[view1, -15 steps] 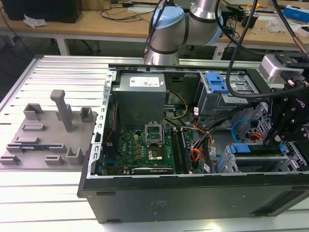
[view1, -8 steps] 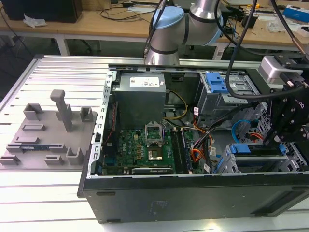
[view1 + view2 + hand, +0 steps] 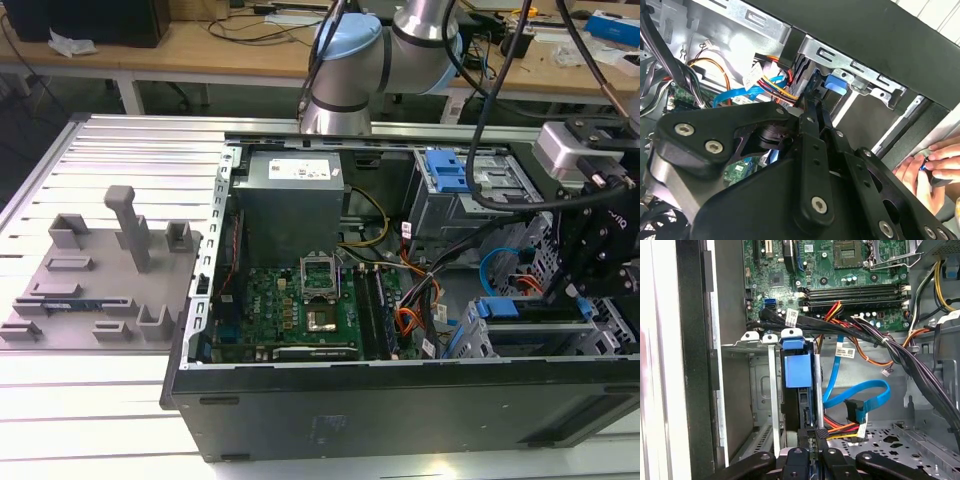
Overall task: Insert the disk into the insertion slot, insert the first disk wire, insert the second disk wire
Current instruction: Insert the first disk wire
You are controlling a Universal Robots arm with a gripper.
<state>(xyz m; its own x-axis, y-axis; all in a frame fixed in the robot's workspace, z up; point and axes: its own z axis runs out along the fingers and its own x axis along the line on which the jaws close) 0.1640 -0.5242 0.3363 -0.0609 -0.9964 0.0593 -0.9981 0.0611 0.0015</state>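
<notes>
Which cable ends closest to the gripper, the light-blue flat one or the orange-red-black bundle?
The bundle of orange, red and black wires: its dark connector lies at the gripper, while the light-blue flat cable loops farther away.

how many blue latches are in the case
3: the bay latch on the taller bay, a latch at each end of the disk at the insertion slot near the hand. Others may be hidden.

Bright, likely overhead light — white glare, case (image 3: 400,410) interior shadowed.

A ribbed aluminium table (image 3: 100,400) lies under even indoor light. Beyond its far edge, a wooden workbench (image 3: 200,55) on white legs (image 3: 130,95) carries cables (image 3: 262,30) and a black box (image 3: 90,20).
</notes>
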